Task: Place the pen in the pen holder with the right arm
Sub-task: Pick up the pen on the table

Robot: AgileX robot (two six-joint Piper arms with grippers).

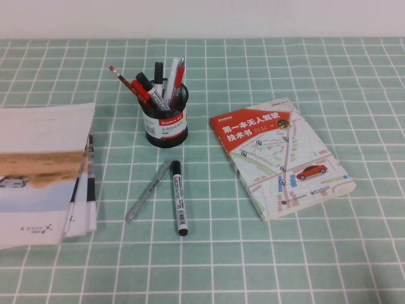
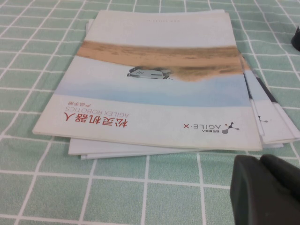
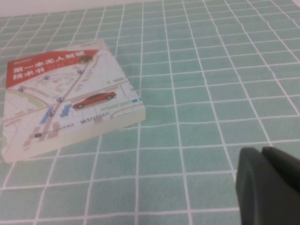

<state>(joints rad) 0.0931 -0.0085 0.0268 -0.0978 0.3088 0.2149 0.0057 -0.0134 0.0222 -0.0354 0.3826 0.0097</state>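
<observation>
The pen lies flat just in front of the pen holder, untouched beside a grey pen, since the right gripper and left gripper hang parked away from the holder, finger state indeterminable

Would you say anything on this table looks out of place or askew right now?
Two pens lie loose on the cloth in front of the pen holder: the pen and a slim grey pen. The book sits skewed to the grid. The left gripper hangs beside the brochures, the right gripper near the book.
</observation>
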